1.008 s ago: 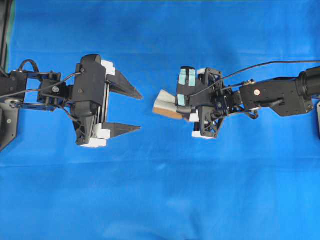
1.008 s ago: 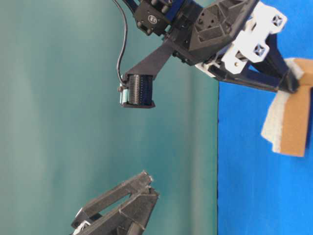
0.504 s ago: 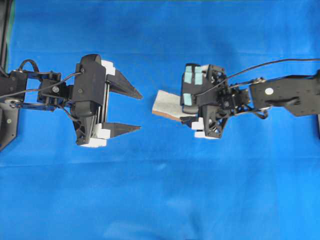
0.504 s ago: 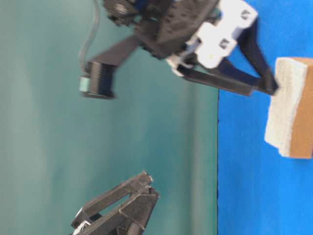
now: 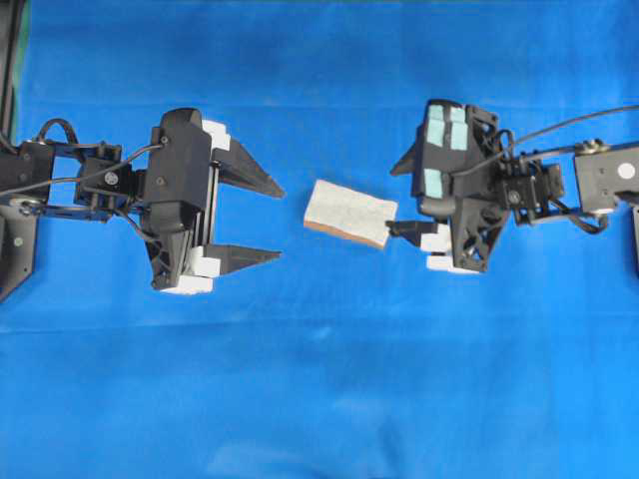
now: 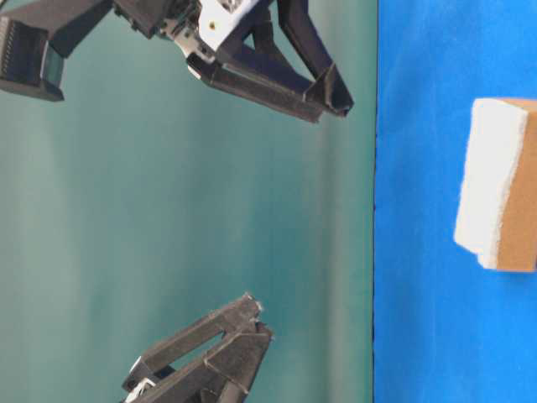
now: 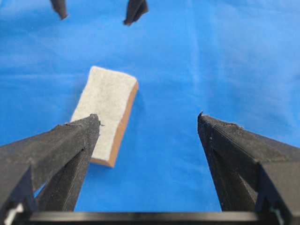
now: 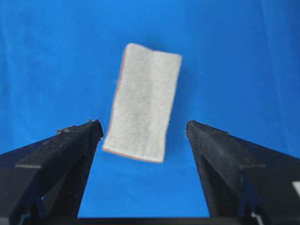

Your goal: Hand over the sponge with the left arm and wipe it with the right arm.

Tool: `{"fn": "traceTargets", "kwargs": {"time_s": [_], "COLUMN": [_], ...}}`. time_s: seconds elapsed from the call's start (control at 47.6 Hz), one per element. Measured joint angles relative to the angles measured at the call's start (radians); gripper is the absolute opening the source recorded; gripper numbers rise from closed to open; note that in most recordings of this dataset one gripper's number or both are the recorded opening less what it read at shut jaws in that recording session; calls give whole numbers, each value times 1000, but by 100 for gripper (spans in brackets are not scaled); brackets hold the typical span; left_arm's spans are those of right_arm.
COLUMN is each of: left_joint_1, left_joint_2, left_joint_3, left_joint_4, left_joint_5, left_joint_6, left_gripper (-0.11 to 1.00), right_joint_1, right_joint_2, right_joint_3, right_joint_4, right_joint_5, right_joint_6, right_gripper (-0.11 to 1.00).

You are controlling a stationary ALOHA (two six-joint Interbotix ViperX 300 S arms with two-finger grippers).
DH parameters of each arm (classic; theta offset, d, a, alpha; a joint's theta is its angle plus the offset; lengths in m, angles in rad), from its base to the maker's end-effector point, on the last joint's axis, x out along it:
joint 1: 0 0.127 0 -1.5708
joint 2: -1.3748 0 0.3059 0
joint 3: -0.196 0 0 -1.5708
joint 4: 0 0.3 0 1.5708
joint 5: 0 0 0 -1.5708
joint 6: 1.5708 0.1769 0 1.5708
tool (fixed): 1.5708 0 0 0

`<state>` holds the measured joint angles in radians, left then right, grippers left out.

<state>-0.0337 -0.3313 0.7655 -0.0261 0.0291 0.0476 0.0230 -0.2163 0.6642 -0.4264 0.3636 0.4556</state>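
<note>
The sponge lies flat on the blue cloth, pale scouring face up with a thin tan edge, between the two grippers and touched by neither. My left gripper is open to its left, with a gap of cloth between. In the left wrist view the sponge sits ahead of the left finger, outside the gripper. My right gripper, teal patches on its head, is open just right of the sponge. The right wrist view has the sponge ahead of the open gripper. At table level the sponge rests alone and the right gripper hangs away from it.
Blue cloth covers the whole table. A black frame runs along the left edge by the left arm's base. A teal-green backdrop fills the table-level view, with the left gripper low in it.
The right gripper opened, let go of the sponge and drew back to the right and upward. The sponge settled flat on the cloth. The left arm stayed still.
</note>
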Motion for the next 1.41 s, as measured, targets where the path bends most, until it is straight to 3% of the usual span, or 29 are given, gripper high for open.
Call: {"fn": "traceTargets", "kwargs": {"time_s": [0.42, 0.546, 0.735, 1.092, 1.407], "left_joint_1": [0, 0, 0, 0, 0], "left_joint_2": [-8, -57, -193, -543, -842], "left_joint_3": [-2, 0, 21, 147, 333], "left_joint_4": [0, 0, 0, 0, 0], "left_joint_5": [5, 57, 172, 241, 265], "left_joint_6": [2, 2, -3, 9, 6], "left_gripper": [81, 81, 81, 81, 81], "right_joint_1": [-2, 0, 3, 40, 58], "right_joint_2": [-9, -52, -204, -601, -879], "right_joint_3": [2, 6, 55, 219, 383], "right_joint_4": [0, 0, 0, 0, 14], "right_joint_5": [-6, 15, 43, 64, 117], "right_joint_6": [3, 3, -2, -8, 3], "right_gripper": [72, 72, 72, 72, 71]}}
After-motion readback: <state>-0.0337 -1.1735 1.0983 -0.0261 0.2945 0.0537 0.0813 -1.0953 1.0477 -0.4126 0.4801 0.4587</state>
